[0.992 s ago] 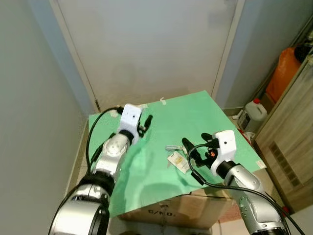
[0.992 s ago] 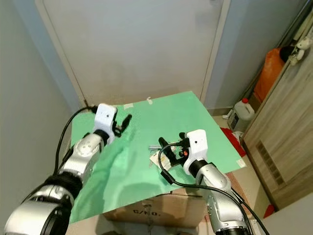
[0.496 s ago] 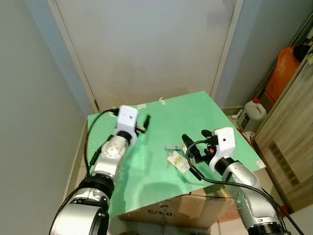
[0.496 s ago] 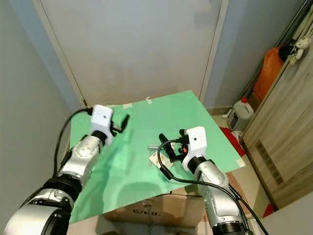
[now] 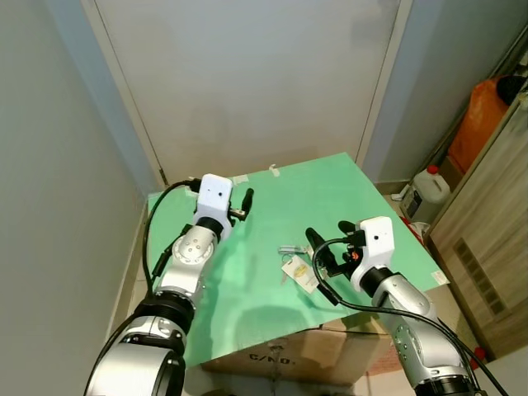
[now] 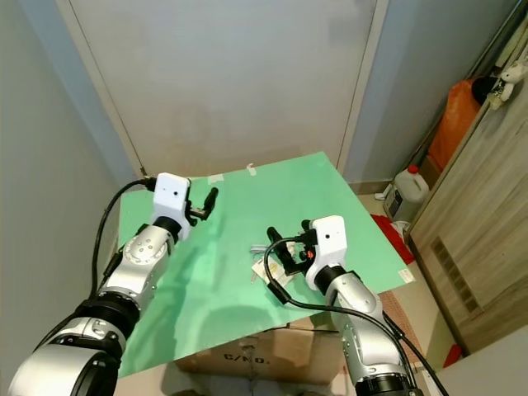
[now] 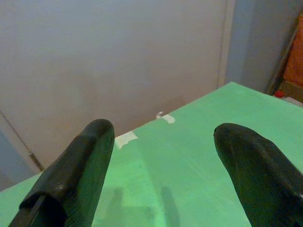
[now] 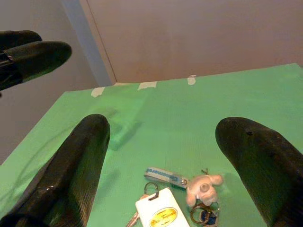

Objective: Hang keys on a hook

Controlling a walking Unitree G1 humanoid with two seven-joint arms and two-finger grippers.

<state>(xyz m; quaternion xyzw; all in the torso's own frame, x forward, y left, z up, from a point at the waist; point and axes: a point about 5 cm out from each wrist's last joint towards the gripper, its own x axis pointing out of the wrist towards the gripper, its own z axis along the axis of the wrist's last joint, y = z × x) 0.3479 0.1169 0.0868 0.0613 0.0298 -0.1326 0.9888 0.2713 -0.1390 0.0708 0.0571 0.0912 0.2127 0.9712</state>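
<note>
Keys [image 8: 176, 205], bunched with a white tag and what appears to be a small pale figurine, lie on the green board [image 5: 330, 198] just ahead of the right gripper [image 5: 327, 244], whose fingers are spread and empty. Left gripper [image 5: 245, 205], fingers likewise parted, hovers over the board's far left part.

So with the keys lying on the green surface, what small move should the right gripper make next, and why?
Probably lower the right gripper straight onto the keys: its fingers are open and empty, and the bunch lies flat on the green surface just ahead of them, untouched.
</note>
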